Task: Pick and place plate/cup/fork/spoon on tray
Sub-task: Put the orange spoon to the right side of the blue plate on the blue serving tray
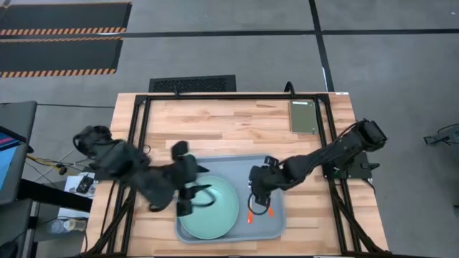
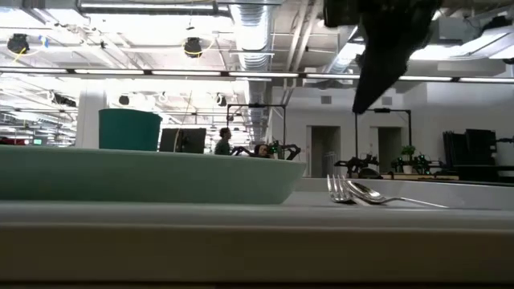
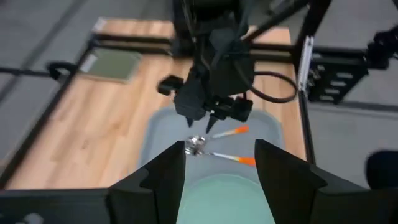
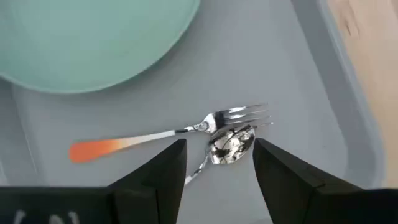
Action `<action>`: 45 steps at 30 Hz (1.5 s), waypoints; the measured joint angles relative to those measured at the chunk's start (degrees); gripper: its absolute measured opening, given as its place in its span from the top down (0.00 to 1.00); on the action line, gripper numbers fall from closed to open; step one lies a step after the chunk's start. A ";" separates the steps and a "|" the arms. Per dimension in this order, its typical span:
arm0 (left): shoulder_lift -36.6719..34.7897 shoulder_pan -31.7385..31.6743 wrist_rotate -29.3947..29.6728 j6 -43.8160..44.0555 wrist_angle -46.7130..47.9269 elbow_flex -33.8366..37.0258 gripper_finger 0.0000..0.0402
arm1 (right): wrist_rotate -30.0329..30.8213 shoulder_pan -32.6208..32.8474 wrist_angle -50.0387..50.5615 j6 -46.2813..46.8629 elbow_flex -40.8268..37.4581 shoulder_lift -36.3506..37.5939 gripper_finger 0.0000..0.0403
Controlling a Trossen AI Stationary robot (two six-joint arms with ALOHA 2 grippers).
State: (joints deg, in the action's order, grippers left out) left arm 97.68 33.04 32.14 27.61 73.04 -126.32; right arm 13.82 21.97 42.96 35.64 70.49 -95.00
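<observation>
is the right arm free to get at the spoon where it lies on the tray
Probably yes. The right end effector hangs open just above the spoon, which lies beside the fork on the tray, with nothing between.

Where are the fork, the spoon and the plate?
fork (image 4: 149, 138), right wrist view, mid-shaft.
spoon (image 4: 231, 144), right wrist view, bowl.
plate (image 1: 224, 208), high view, bare right side.
</observation>
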 joint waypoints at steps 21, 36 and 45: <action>-0.16 12.61 22.03 14.95 8.20 4.63 0.55 | -12.68 -9.73 -14.30 -13.29 -15.70 3.76 0.39; -0.17 13.64 23.75 18.66 9.13 7.65 0.55 | -23.25 -17.26 -29.68 -17.86 -24.22 3.72 0.40; -0.17 13.62 23.76 19.03 10.05 7.65 0.55 | -25.07 -16.94 -36.19 -16.20 -26.74 2.82 0.40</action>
State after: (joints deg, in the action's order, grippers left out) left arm 97.51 46.65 55.90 46.63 83.09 -118.67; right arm -11.25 5.03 6.77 19.44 43.75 -92.18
